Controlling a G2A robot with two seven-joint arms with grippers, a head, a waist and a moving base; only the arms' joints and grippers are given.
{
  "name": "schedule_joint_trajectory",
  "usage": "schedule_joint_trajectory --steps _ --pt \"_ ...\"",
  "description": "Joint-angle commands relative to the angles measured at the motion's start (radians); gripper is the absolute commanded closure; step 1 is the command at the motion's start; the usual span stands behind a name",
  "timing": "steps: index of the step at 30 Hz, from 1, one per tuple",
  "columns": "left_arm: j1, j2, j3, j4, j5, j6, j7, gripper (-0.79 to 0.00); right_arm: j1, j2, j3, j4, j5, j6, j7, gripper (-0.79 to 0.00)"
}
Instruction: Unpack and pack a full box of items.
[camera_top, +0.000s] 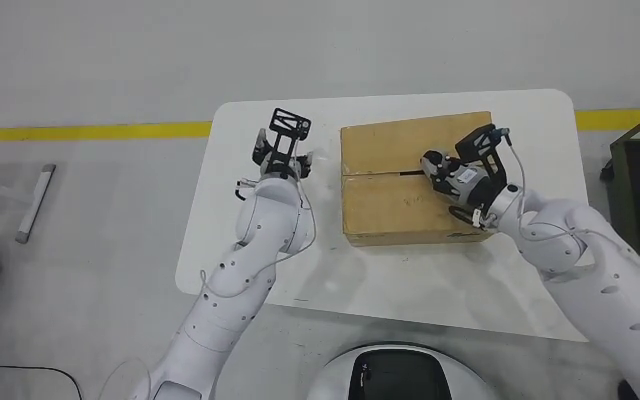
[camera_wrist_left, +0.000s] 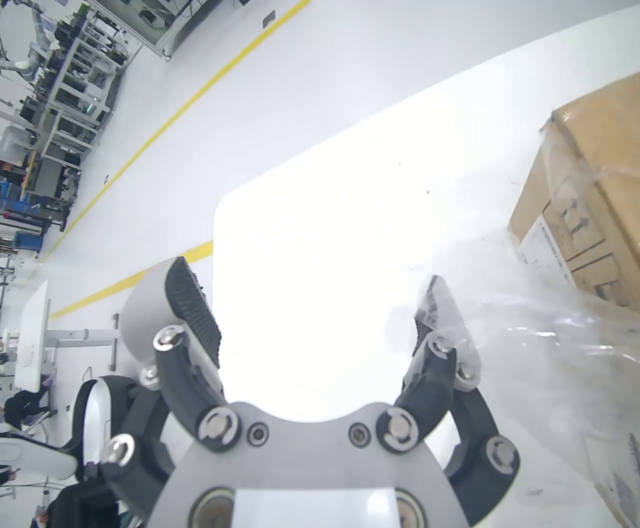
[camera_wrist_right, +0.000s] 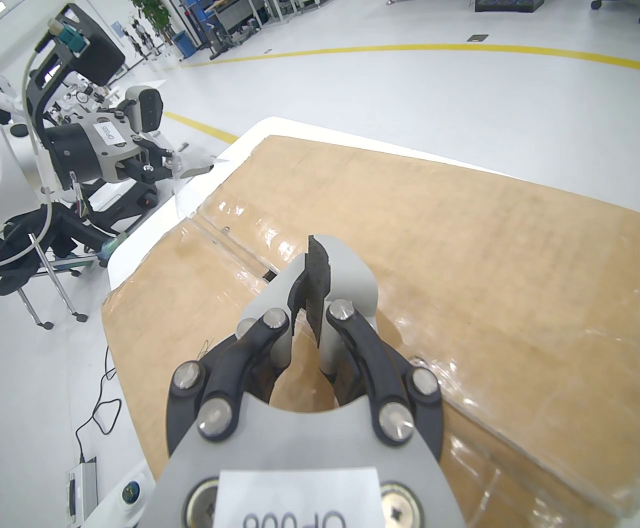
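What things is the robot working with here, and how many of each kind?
Cardboard box: 1
Strip of clear tape: 1
White table: 1
Total: 3

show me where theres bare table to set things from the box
Widest: the table strip between the box and the near edge, between the two arms. Also the far-right corner beside the box. Crowded: left of the box, where the open left gripper hangs with tape stuck to a finger; the right gripper is over the box top.
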Motion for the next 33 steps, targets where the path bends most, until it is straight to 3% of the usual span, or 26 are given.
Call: schedule_joint_trajectory --steps 1,15,24,33 --pt "0.006 -0.002 -0.007 -0.023 -0.008 -0.019 0.02 -0.785 0.0 -0.001 0.002 0.001 0.001 0.0 -0.001 0.0" --pt "0.056 -0.01 -0.057 -0.141 -0.116 -0.212 0.104 -0.785 -0.002 -0.005 0.027 0.007 0.015 -0.004 0.008 0.0" --pt "-0.016 -0.043 0.014 -0.09 -0.145 -0.264 0.123 -0.785 -0.008 -0.001 0.092 -0.037 0.054 -0.002 0.021 0.0" --pt "-0.079 -0.078 0.073 -0.027 -0.155 -0.278 0.145 -0.785 -0.063 0.016 0.267 -0.084 0.122 0.007 0.051 0.0"
